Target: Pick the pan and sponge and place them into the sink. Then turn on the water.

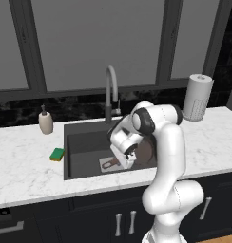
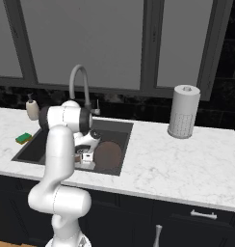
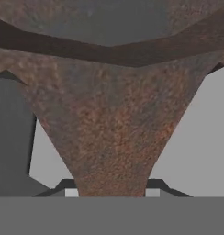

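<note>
Marble counter's sink [image 1: 84, 137] with the hand [image 1: 129, 159] low inside, pinching the pan [image 2: 108, 157] by its handle.

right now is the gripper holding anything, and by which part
The gripper is shut on the pan, gripping its handle where it joins the bowl, over the sink.

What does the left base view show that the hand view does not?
Left base view alone: the sponge on the counter left of the sink, the soap bottle, the faucet with no water running, and the paper towel roll. Hand view alone: the pan's handle close up, widening toward the bowl, running down between the tool tips. Both: the pan over the sink's light plate.
</note>
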### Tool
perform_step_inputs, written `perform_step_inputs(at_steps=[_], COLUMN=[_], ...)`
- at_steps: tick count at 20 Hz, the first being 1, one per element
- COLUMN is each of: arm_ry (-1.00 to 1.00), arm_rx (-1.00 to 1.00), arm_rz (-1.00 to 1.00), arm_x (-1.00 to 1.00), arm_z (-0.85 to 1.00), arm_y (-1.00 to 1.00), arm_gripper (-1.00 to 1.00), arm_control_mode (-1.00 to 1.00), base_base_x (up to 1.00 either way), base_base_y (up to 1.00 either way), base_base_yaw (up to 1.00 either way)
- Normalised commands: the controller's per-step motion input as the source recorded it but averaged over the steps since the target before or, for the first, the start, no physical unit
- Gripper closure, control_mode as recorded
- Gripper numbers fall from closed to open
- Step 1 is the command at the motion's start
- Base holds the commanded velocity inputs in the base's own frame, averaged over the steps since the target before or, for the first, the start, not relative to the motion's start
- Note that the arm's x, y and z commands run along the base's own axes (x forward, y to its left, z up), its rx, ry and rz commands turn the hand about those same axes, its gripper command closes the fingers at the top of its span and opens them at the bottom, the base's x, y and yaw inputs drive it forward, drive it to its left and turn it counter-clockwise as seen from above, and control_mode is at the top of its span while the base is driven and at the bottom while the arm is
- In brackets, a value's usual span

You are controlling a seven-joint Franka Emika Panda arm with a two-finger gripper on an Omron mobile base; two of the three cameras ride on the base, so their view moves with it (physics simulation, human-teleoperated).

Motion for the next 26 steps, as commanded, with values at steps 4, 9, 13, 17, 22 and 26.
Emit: perform_step_inputs(at_steps=[4,9,13,17,22,26], arm_ry=[-0.16,-0.14,-0.11,-0.14,-0.1,-0.06], arm_rx=[0.1,0.17,0.2,0.23,0.21,0.09], arm_rz=[0.0,0.0,0.0,0.0,0.0,0.0], arm_x=[0.01,0.0,0.0,-0.04,-0.02,0.0], arm_z=[-0.04,0.01,0.12,0.61,0.99,1.0], arm_y=[-0.06,-0.17,-0.12,-0.17,-0.15,0.0], arm_gripper=[-1.0,-1.0,-1.0,-1.0,-1.0,-1.0], arm_control_mode=[-1.0,-1.0,-1.0,-1.0,-1.0,-1.0], base_base_x=[0.0,0.0,0.0,0.0,0.0,0.0], base_base_y=[0.0,0.0,0.0,0.0,0.0,0.0], base_base_yaw=[0.0,0.0,0.0,0.0,0.0,0.0])
